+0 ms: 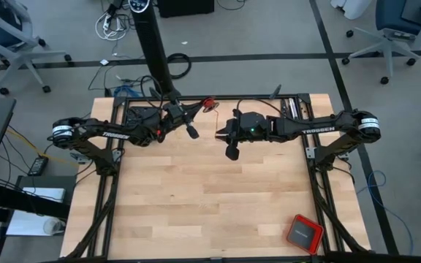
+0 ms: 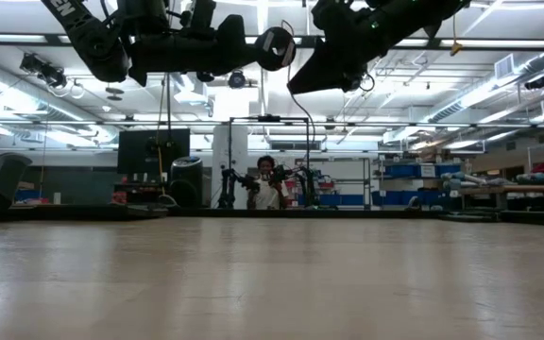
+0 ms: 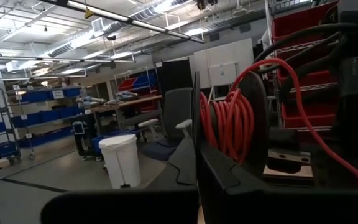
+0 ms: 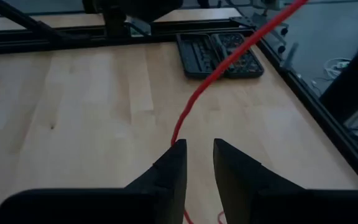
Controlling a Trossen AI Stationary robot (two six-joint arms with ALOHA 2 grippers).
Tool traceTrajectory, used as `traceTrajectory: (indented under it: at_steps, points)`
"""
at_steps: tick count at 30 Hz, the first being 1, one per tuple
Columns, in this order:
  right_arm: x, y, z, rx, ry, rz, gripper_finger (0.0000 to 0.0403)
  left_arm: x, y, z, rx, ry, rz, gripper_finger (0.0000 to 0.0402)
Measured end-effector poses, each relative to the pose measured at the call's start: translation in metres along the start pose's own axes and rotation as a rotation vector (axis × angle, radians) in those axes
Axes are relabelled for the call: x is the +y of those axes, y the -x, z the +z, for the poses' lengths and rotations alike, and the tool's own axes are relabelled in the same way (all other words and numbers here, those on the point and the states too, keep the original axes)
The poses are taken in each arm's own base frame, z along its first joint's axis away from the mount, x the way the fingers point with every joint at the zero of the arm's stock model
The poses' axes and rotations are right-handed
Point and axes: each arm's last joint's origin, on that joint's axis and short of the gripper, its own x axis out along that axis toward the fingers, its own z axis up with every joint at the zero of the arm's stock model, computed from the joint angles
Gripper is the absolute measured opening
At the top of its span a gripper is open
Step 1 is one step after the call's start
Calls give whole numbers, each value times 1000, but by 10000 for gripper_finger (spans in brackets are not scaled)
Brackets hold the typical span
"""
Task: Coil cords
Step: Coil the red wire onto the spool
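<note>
Right gripper (image 4: 197,163) up off the wooden table (image 1: 196,197), near its far middle, fingers (image 4: 166,168) parted by a narrow gap. Red cord (image 4: 229,59) running down just in front of that gap, passing the inner edge of one finger; touching or merely beside it, cannot tell. Not pinched, going by the right wrist view.

Over to the left gripper (image 1: 190,130), also raised, just across from the right one, jaws closed. Seen from the left wrist: red cord wound in tight turns right beside the dark fingers, one strand arcing off over the top. Clamped by those jaws or only looped about them, hard to say. From above, a small red knot of cord showing close by the far rail, between the two grippers.

Further out: black tray (image 4: 219,53) of small parts lying flat on the table by the black frame rail. Red square box (image 1: 303,233) with dark top sitting at the near right corner, well apart from both arms. Beyond the table, a person (image 2: 268,184) at the back of the room.
</note>
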Motion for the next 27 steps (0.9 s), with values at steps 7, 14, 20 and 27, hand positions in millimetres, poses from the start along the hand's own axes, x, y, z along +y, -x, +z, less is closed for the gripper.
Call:
traceTrajectory:
  at_steps: [7,14,20,27]
  points:
    - [1,0,2,-20,-2,54,79,0,0,0,0,-2,2,0]
    - [1,0,1,-13,-1,67,78,0,0,0,0,-2,1,0]
    - [1,0,3,-32,17,58,75,0,0,0,0,-2,1,0]
    - [1,0,4,-41,22,51,75,0,0,0,0,-1,1,0]
